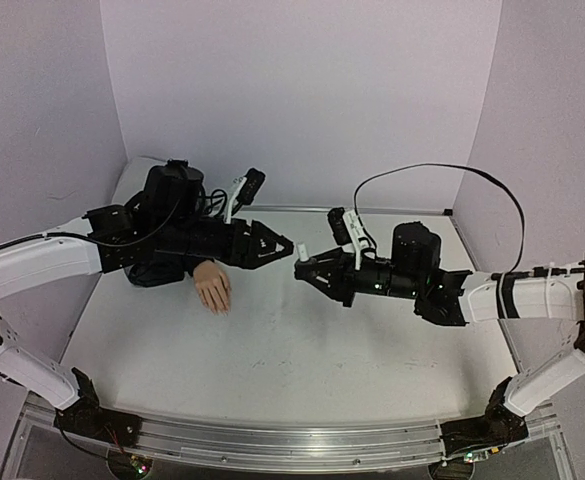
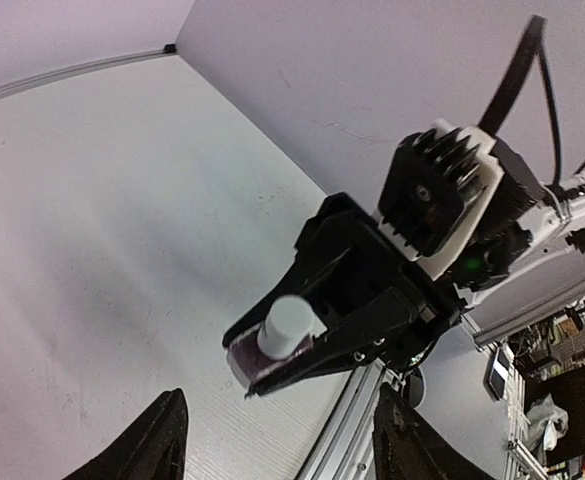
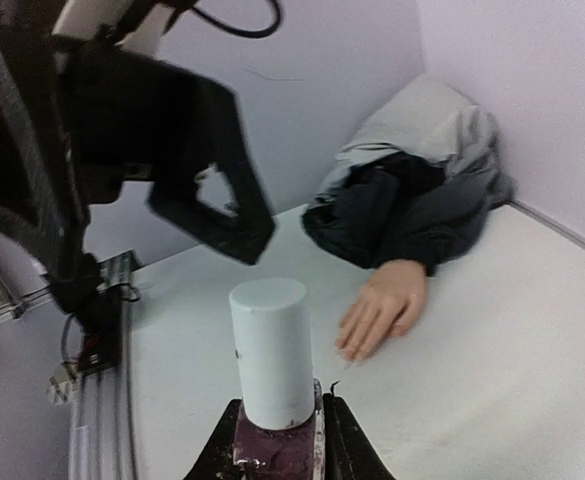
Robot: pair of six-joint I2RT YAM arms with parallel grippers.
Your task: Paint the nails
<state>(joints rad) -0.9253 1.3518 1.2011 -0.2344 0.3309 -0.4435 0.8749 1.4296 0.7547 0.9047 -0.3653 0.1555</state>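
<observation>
Now, right hand [image 1: 307,270] clamping bottle [image 3: 269,345], left hand [image 1: 284,247] spread, nails [image 3: 356,348] seemingly left of both.

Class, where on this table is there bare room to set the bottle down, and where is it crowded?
Widest bare patch: the near half of the table, bordered by the mannequin hand, the left gripper and right gripper facing over the middle, and the near rail. Crowded: the back left corner, where the black sleeve lies under the left arm.

A lab booth: plain lilac walls [image 1: 302,90] around a white table [image 1: 302,350], aluminium rail [image 1: 272,436]
</observation>
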